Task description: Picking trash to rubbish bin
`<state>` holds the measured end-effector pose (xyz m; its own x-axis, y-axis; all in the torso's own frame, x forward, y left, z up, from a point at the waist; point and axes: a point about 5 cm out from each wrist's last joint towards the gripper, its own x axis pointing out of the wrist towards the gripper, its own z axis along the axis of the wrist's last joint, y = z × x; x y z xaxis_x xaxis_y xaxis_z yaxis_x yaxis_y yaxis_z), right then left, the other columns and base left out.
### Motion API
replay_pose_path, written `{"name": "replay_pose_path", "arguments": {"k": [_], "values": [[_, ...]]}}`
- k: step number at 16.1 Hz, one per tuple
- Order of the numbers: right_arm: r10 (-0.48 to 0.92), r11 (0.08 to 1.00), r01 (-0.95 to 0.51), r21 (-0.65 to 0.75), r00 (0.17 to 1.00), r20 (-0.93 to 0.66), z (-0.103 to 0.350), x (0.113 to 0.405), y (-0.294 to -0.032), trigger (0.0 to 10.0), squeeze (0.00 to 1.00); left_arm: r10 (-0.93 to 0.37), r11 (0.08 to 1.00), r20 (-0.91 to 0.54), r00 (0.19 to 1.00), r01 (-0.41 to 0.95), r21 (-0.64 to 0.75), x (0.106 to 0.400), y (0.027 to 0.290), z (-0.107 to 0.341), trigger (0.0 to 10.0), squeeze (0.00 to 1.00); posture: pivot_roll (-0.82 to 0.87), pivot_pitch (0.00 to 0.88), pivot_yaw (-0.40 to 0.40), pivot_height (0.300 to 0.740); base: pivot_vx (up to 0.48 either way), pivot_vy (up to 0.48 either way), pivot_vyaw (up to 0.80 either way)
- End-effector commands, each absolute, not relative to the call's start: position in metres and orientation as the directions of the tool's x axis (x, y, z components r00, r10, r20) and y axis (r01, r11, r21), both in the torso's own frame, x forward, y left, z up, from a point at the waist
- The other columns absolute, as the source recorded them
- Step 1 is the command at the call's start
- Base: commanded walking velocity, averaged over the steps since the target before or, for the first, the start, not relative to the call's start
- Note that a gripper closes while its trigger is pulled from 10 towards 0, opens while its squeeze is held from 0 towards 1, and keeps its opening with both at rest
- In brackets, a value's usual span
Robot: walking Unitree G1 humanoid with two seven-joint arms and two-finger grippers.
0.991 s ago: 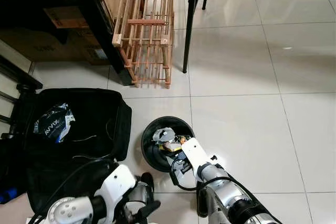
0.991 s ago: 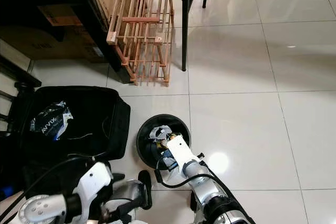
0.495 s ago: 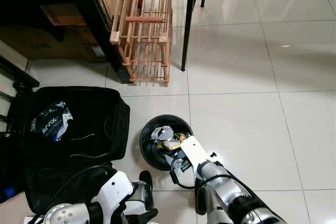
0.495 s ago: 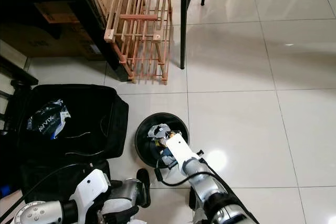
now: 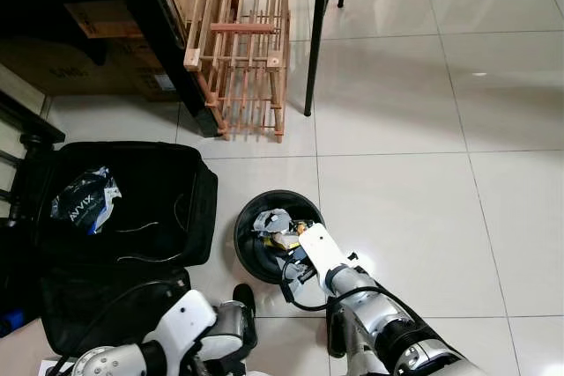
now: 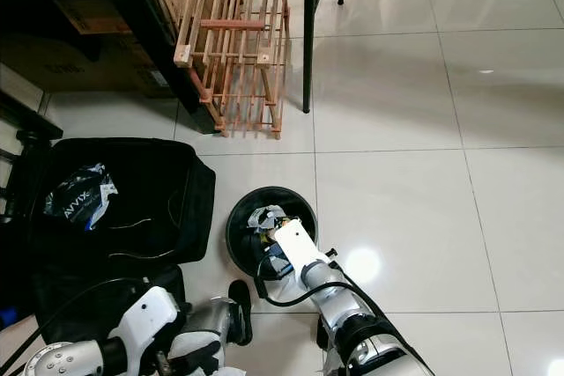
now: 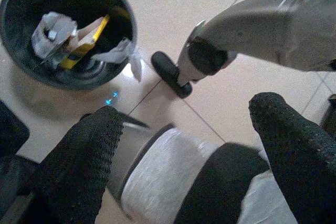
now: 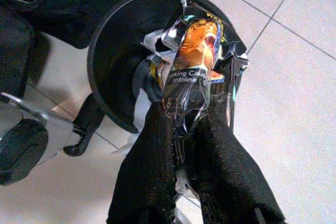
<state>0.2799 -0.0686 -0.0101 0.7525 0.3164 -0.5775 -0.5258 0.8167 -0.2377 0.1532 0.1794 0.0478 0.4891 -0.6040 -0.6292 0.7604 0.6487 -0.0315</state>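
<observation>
While the round black bin [image 5: 264, 244] stood on the pale tiled floor [image 5: 414, 129], an open black bag [image 5: 132, 217] lay just beside it on the robot's left, with a crumpled printed packet [image 5: 85, 202] resting inside. A slatted wooden rack [image 5: 242, 41] was leaned against dark furniture [image 5: 106, 6] further ahead, and a black table leg [image 5: 315, 33] was seen near the rack. Cardboard boxes [image 5: 88, 68] were partly hidden in shadow under the furniture. The near rim of the bin was covered by the right arm, and crumpled paper and yellow scraps [image 7: 73, 38] were made out inside it, though they could not be identified further. The table above the leg was cut off at the picture's upper edge.

The right gripper [image 8: 184, 124] was held over the bin's near edge, its two black fingers [image 8: 152, 150] closed tightly together on the lower end of a shiny orange and silver wrapper [image 8: 193, 61]. The wrapper was held out over the bin's opening, its print only partly legible. The left gripper [image 7: 184, 145] was kept low near the robot's body, its fingers [image 7: 89, 150] spread wide apart with nothing gripped between them; part of the robot's own white and black body was seen behind the gap.
</observation>
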Motion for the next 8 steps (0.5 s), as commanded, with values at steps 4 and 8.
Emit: {"name": "replay_pose_path", "arguments": {"k": [4, 8], "values": [[0.335, 0.809, -0.546, -0.217, 0.732, -0.593, -0.0171, 0.2715, -0.0641, 10.0, 0.00, -0.577, 0.668, -0.651, 0.493, 0.744, -0.028, 0.1468, 0.1853, 0.0394, 10.0, 0.00, 0.24, 0.444, 0.052, 0.740, 0.000, 0.000, 0.00], [0.342, 0.805, -0.551, -0.219, 0.733, -0.588, -0.0168, 0.2711, -0.0614, 10.0, 0.00, -0.582, 0.687, -0.622, 0.524, 0.726, -0.031, 0.1517, 0.1835, 0.0389, 10.0, 0.00, 0.24, 0.445, 0.052, 0.740, 0.000, 0.000, 0.00]]}}
